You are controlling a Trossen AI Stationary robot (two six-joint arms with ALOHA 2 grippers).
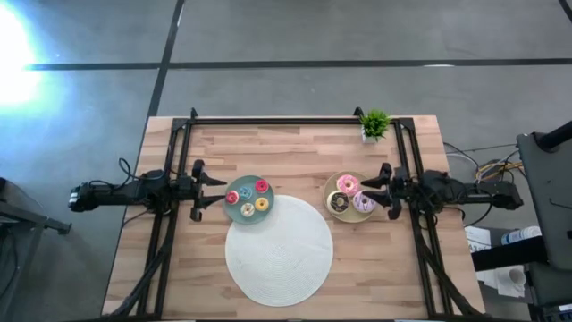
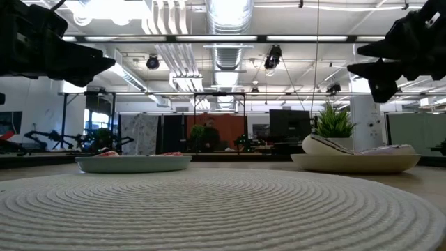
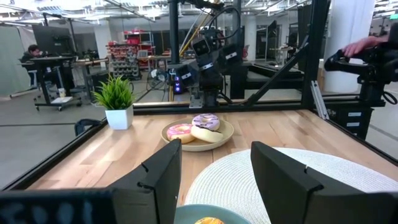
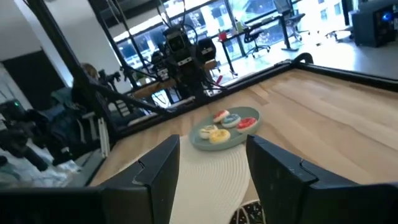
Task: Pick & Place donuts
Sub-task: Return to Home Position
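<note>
Several tiny donuts, among them a red one (image 1: 262, 186) and a yellow one (image 1: 261, 204), lie on the teal plate (image 1: 230, 211). Three larger donuts, pink-frosted (image 1: 347, 184), dark brown (image 1: 339, 202) and a pale lilac-frosted one (image 1: 363, 202), lie on the beige plate (image 1: 329, 190). My left gripper (image 1: 210, 190) hovers open just left of the teal plate, pointing right. My right gripper (image 1: 382, 190) hovers open at the beige plate's right edge, pointing left. The low view shows both grippers above the plates, touching nothing.
A big white round mat (image 1: 278, 249) lies between the plates toward the near edge, and the teal plate (image 2: 132, 162) overlaps it. A small potted plant (image 1: 374, 125) stands at the far right corner. A black frame runs along the table's left, right and far edges. People show in the room beyond.
</note>
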